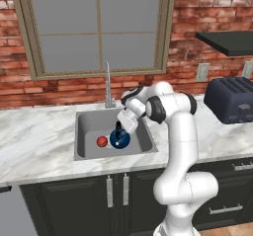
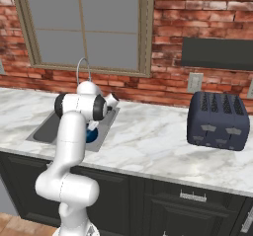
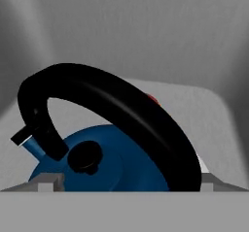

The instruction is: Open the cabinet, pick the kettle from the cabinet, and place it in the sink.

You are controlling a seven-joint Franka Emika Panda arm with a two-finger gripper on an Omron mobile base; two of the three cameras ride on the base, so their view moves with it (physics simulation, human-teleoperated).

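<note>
The dark-blue kettle [image 1: 120, 139] stands upright on the floor of the grey steel sink [image 1: 85, 126], near its right wall. In the hand view the kettle's blue body [image 3: 121, 168] and black loop handle [image 3: 112, 100] sit close below the camera. My gripper [image 1: 120, 127] hangs just above the handle, open; its fingertips [image 3: 46, 180] stand wide apart on either side of the kettle and grip nothing. The blue kettle [image 2: 91, 135] also peeks out behind my arm in the right base view. The lower edge of the black cabinet [image 2: 217, 53] shows at the upper right.
A small red ball [image 1: 102, 141] lies in the sink left of the kettle. The chrome faucet [image 1: 107, 84] rises behind the basin. A dark toaster [image 1: 231, 99] stands on the marble counter to the right. Low black cabinets run beneath the counter.
</note>
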